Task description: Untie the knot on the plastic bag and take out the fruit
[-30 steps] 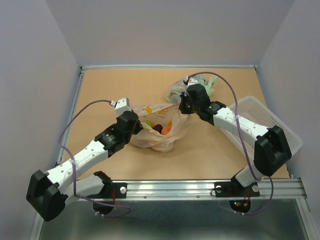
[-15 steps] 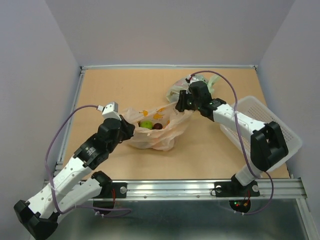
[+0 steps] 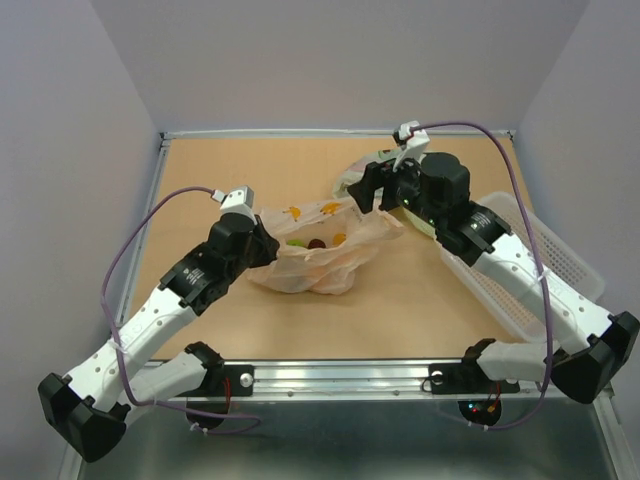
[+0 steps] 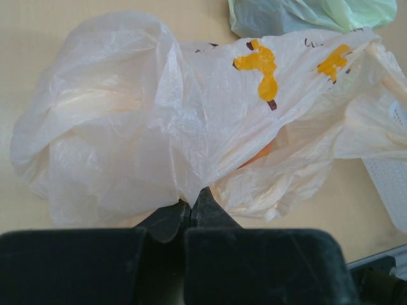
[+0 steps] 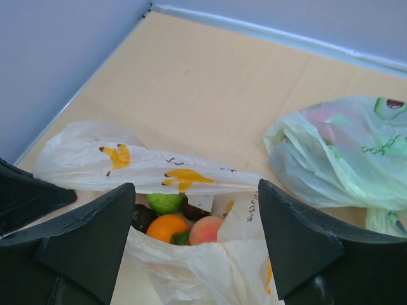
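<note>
The bag (image 3: 315, 262) lies crumpled mid-table (image 3: 250, 170), its long axis running left to right between the two arms, and its top looks already undone: the mouth gapes upward, with the printed flap stretched across its far side. The left gripper (image 4: 191, 206) is clamped on a fold of the bag's left end, fingers pressed together with plastic pinched between them, so that arm is acting as the anchor. The right gripper (image 5: 194, 190) hangs over the bag's right end with its fingers spread wide and nothing in them that I can see. From its wrist view the fruit (image 5: 168, 225) sits just below and ahead, framed between the two fingers: a green piece at the back, an orange and a peach-coloured one in front, and a dark one to their left, all packed touching under the flap. The right arm is therefore the nearer and the free one, and the reach looks to be down and forward through the mouth. The flap over the green piece may snag a finger, and thin plastic could get pinched along with the fruit. The green bag (image 5: 337, 152) lies just beyond to the right, apart from the opening, and the basket (image 3: 560, 250) waits at the right edge of the table
</note>
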Robot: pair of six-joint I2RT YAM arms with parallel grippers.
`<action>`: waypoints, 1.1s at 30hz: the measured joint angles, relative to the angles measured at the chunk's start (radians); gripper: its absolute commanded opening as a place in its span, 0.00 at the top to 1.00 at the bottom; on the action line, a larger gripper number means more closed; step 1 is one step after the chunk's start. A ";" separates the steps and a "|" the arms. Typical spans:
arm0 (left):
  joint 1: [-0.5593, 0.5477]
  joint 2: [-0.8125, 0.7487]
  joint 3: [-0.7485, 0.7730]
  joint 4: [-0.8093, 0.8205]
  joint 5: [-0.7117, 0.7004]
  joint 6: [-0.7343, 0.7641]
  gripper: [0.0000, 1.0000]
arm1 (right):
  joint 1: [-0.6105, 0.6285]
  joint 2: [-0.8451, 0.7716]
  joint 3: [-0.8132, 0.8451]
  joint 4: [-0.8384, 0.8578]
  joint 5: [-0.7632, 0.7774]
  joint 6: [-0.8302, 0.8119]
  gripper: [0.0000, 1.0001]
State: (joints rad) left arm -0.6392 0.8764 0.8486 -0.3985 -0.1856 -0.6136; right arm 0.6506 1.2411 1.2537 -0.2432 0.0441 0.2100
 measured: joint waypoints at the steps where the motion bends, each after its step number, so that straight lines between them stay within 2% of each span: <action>1: 0.000 0.005 0.003 0.000 0.010 0.002 1.00 | 0.002 -0.006 0.006 0.000 0.000 -0.005 0.18; 8: 0.000 0.029 0.033 -0.006 0.043 0.012 1.00 | 0.024 0.006 0.034 -0.014 -0.084 -0.010 0.25; 11: 0.000 0.029 0.055 -0.010 0.043 0.018 1.00 | 0.114 0.068 0.034 -0.021 -0.135 0.000 0.25; 15: 0.000 0.032 0.060 -0.011 0.045 0.023 1.00 | 0.232 0.179 0.033 -0.022 -0.198 -0.021 0.19; 18: 0.000 0.037 0.060 -0.013 0.048 0.026 1.00 | 0.283 0.249 0.025 -0.027 -0.232 -0.051 0.17; 21: 0.000 0.038 0.060 -0.017 0.050 0.031 1.00 | 0.295 0.285 0.008 -0.033 -0.239 -0.092 0.20; 22: 0.000 0.038 0.060 -0.019 0.051 0.033 1.00 | 0.293 0.298 0.007 -0.034 -0.241 -0.107 0.23; 24: 0.000 0.039 0.064 -0.026 0.050 0.039 0.92 | 0.291 0.315 0.007 -0.034 -0.247 -0.125 0.39; 25: 0.000 0.039 0.071 -0.037 0.045 0.049 0.82 | 0.291 0.321 0.005 -0.034 -0.253 -0.134 0.55; 28: 0.000 0.044 0.106 -0.064 0.022 0.074 0.68 | 0.285 0.323 -0.017 -0.030 -0.264 -0.149 0.80; 29: 0.000 0.046 0.119 -0.069 0.014 0.083 0.58 | 0.285 0.323 -0.026 -0.026 -0.263 -0.151 0.91; 30: 0.000 0.049 0.139 -0.074 0.002 0.098 0.52 | 0.285 0.323 -0.037 -0.025 -0.266 -0.156 0.96; 31: 0.000 0.051 0.148 -0.077 -0.003 0.104 0.42 | 0.285 0.323 -0.056 -0.024 -0.265 -0.158 1.00; 33: 0.000 0.058 0.180 -0.084 -0.021 0.130 0.35 | 0.285 0.323 -0.080 -0.030 -0.266 -0.163 1.00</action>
State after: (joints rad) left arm -0.6392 0.9344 1.0286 -0.4828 -0.2066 -0.4835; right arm 0.9356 1.5646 1.1736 -0.2729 -0.2214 0.0471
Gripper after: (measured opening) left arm 0.509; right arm 0.025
